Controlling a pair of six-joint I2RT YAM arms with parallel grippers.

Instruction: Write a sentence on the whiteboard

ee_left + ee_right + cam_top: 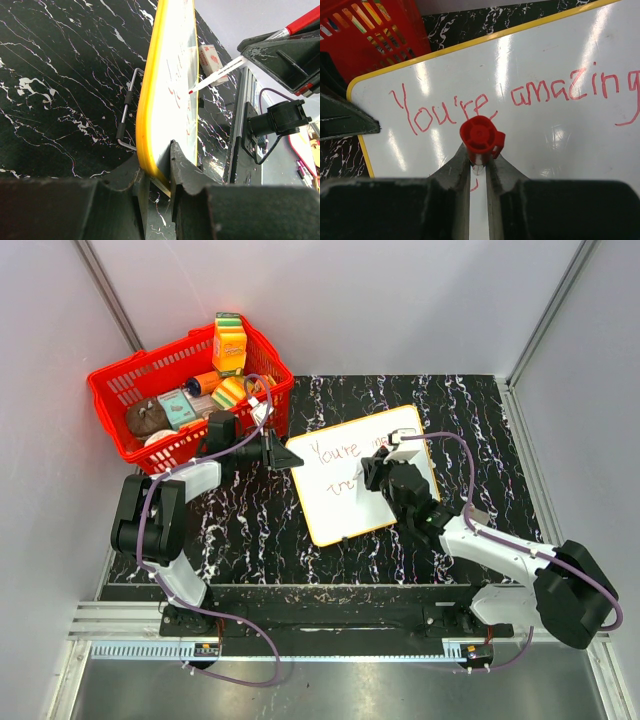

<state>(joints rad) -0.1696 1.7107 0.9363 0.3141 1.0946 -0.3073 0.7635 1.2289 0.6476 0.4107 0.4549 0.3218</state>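
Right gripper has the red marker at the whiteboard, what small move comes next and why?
Probably the right gripper should draw the red-capped marker a short stroke along the second line: the flat white, yellow-rimmed whiteboard shows a red handwritten sentence, "You're amazing" above, only a few letters below, and the left gripper clamps its rim.

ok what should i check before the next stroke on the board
1. Whiteboard clamped: ok, the left gripper pinches its yellow rim.
2. Marker grip: ok, it sits between the fingers of the right gripper.
3. Tip on the surface: cannot tell; it is at the board, but contact is unclear.
4. Sentence, first line: ok, "You're amazing" reads cleanly.
5. Room below it: ok, bare white under "amazing".
6. Second line's start: cannot tell, the right gripper hides most of it.
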